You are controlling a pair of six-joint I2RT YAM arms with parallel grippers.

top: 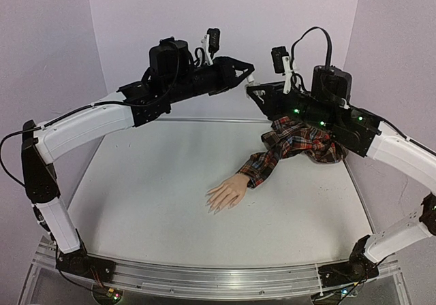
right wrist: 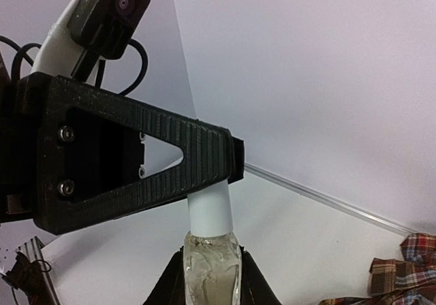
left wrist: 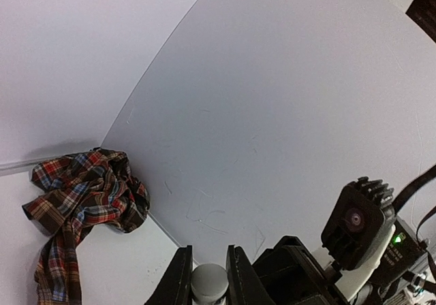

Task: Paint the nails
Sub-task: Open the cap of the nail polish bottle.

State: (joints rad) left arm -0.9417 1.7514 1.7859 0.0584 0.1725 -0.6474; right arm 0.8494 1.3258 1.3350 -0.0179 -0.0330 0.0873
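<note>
Both arms raised, arched inward, wrists meeting high over far side of worktop [top: 150,182]. Left claw [left wrist: 208,261] pressed together on round white cap [right wrist: 210,210], ribbed black finger [right wrist: 136,162] across it. Right claw [right wrist: 210,256] pinching clear bottle [right wrist: 211,281], cap end pointing toward left claw. Bottle glossy, see-through; cap smooth, cylindrical. Mannequin hand [top: 228,190] skin-coloured, flat on worktop well below both claws; nails [top: 214,206] tiny, pale, at fingertips. Crumpled red plaid sleeve [top: 300,141] beneath right claw.

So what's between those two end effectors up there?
A small bottle: the right end effector holds its clear body, the left end effector grips its white cap. The right wrist view shows it.
</note>
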